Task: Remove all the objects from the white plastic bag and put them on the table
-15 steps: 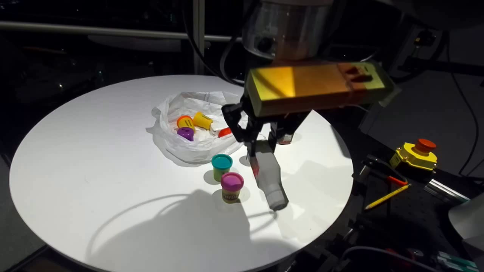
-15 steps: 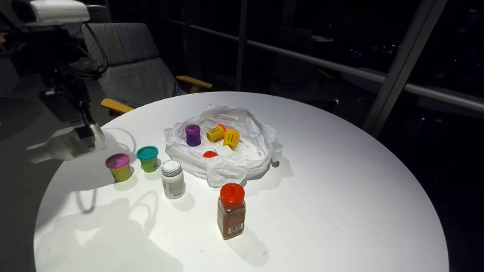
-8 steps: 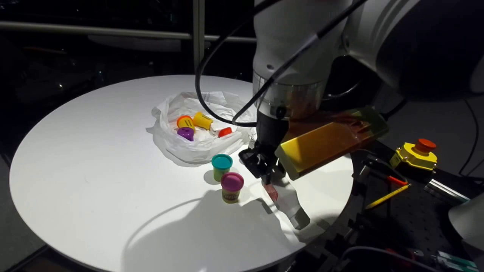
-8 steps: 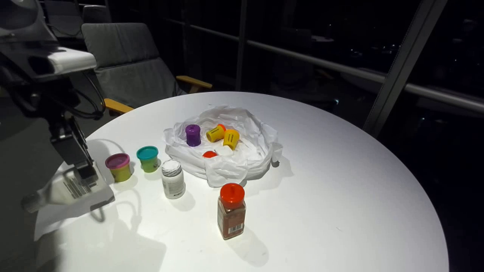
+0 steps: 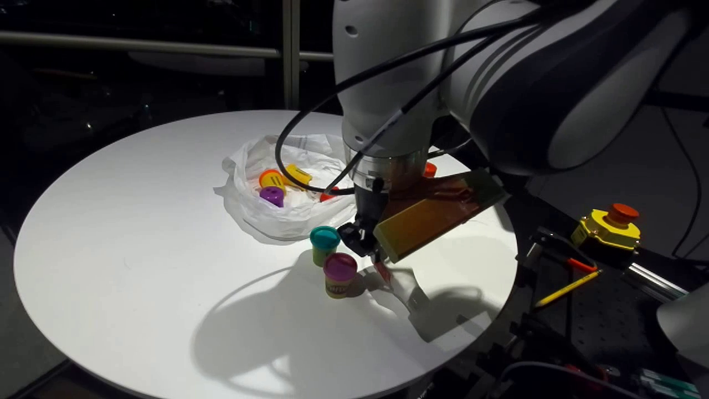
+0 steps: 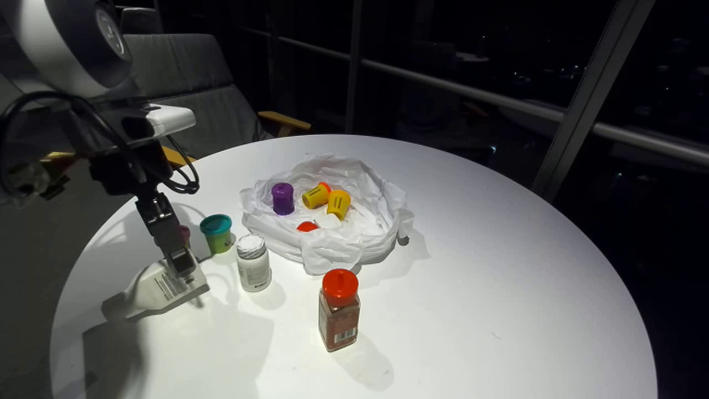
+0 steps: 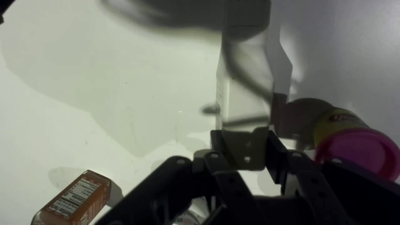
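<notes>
Pincer (image 7: 245, 148) is pinching white bottle (image 7: 245, 84) near its base | long axis is pointing neck-first away from the bag (image 6: 332, 252)

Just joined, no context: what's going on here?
Robot arm is unpacking a white plastic bag onto the table. Its gripper is shut on a white bottle, held on its side close to the table; can't tell whether they touch. A pink-lidded tub, teal-lidded tub, white jar and red-capped spice jar stand on the table outside the bag. A purple jar, two yellow tubs and something red, partly hidden, are in the bag, so the job isn't finished.
</notes>
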### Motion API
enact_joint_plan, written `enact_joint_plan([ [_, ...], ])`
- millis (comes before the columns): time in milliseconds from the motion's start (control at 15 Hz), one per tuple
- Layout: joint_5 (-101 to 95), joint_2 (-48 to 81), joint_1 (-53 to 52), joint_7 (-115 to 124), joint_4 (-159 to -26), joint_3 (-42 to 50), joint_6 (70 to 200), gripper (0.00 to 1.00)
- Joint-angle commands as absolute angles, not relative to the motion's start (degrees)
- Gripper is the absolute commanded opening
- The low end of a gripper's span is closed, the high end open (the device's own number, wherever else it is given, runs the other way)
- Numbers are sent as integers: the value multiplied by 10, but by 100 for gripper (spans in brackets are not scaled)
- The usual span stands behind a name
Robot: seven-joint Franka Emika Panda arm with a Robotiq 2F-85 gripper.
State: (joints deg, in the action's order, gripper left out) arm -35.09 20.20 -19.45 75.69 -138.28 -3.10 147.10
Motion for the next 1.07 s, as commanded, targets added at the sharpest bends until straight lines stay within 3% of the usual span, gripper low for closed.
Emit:
enact_joint_plan([
  [0, -361, 200, -208, 746, -1348, -23, 1461, 62],
  [333, -335, 120, -186, 727, -1341, -27, 1438, 98],
  [600, -300, 105, -141, 676, -1291, -23, 1417, 100],
  [1000, -205, 187, -84, 483, -1180, -18, 1375, 100],
])
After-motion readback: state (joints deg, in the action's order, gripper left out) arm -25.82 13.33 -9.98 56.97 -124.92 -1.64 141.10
